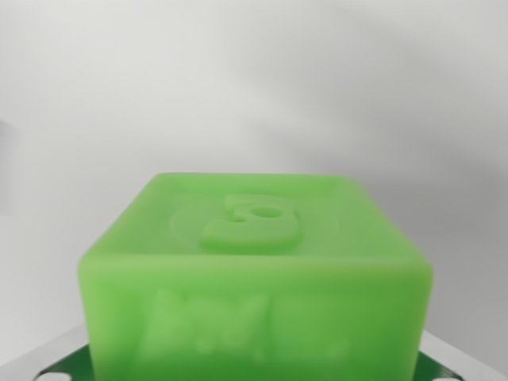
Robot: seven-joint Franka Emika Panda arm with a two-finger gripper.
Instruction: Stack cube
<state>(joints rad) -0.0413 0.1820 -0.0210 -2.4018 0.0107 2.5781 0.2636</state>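
A bright green cube (254, 286) fills the lower middle of the wrist view, very close to the camera. Its upper face carries a raised round emblem (252, 222), and its near face has blurred raised lettering. Grey gripper parts show at the cube's lower left (49, 355) and lower right (459, 355), pressed against its sides, with dark green pieces just beneath them. My gripper (254, 369) is shut on the cube, and the fingertips themselves are hidden behind it. No second cube is in view.
Behind the cube there is only a blurred, pale grey-white surface. A dim dark patch sits at the view's left edge (4, 167).
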